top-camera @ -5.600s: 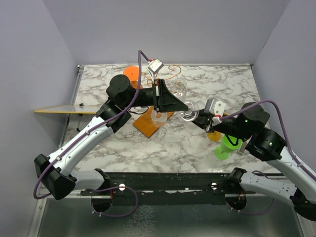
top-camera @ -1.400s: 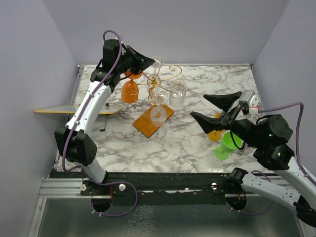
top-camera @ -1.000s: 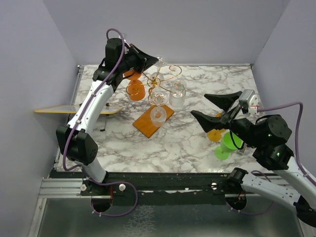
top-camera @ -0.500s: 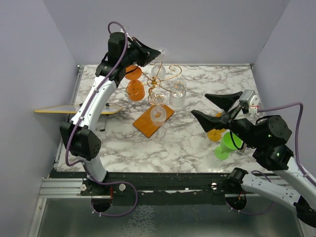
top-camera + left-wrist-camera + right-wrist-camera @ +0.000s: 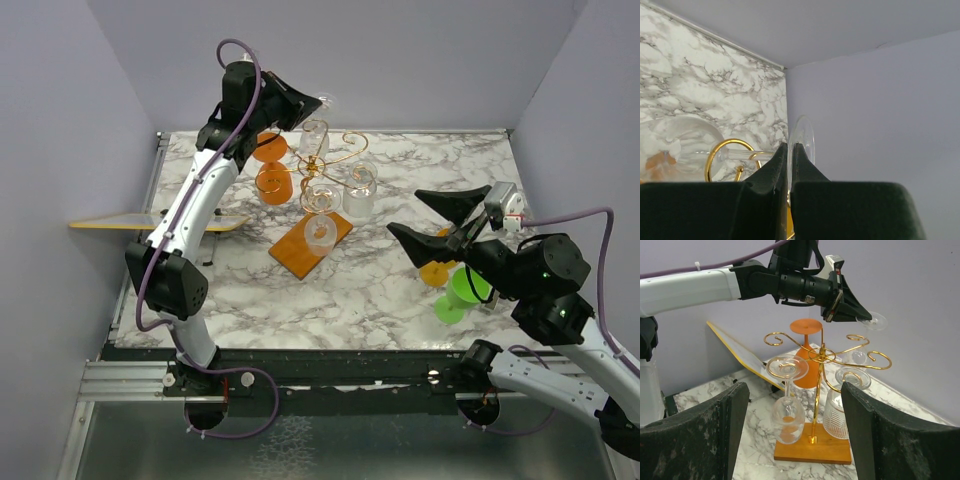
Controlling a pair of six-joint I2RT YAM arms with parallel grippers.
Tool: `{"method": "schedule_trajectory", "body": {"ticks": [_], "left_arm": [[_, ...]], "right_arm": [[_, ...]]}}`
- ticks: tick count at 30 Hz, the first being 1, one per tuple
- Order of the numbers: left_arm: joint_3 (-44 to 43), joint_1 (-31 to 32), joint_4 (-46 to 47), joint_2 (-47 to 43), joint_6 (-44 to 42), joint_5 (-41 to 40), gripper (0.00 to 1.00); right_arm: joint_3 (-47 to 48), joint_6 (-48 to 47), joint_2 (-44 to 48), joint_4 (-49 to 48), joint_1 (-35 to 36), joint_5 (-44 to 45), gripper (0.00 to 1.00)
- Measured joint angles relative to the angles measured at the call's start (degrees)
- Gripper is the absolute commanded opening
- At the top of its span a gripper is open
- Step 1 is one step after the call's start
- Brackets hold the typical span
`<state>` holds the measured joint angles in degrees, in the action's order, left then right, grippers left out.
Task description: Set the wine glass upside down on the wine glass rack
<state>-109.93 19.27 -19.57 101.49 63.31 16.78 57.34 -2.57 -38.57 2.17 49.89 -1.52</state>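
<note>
My left gripper (image 5: 312,104) is shut on the round foot of a clear wine glass (image 5: 315,133), held upside down over the far side of the wine glass rack (image 5: 326,165). In the left wrist view the jaws pinch the foot (image 5: 803,142), and the stem (image 5: 742,155) crosses a gold curl (image 5: 715,155) of the rack. The right wrist view shows the held glass foot (image 5: 875,320) just above a scroll arm (image 5: 875,356). My right gripper (image 5: 405,215) hangs open to the right of the rack, holding nothing.
Two clear glasses hang upside down on the rack, one plain (image 5: 787,412) and one ribbed (image 5: 845,410). An orange glass (image 5: 273,180) hangs inverted from the rack. A green cup (image 5: 462,290) sits by my right arm. A yellow-edged board (image 5: 140,222) juts out at the left.
My left gripper has carried the glass far back and to the left over the rack. The right arm has risen a little and opened its gripper.
</note>
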Motion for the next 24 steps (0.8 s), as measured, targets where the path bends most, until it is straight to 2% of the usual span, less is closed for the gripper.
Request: {"method": "schedule_trajectory", "body": {"ticks": [16, 24], "left_arm": [[-0.22, -0.04, -3.52, -0.04, -2.75, -7.21, 0.00], [-0.22, -0.02, -4.28, -1.22, -4.07, -8.26, 0.00]], "right_arm": [[-0.52, 0.04, -0.04, -0.48, 0.00, 0.00, 0.79], [-0.52, 0.20, -0.31, -0.83, 0.00, 0.00, 0.79]]}}
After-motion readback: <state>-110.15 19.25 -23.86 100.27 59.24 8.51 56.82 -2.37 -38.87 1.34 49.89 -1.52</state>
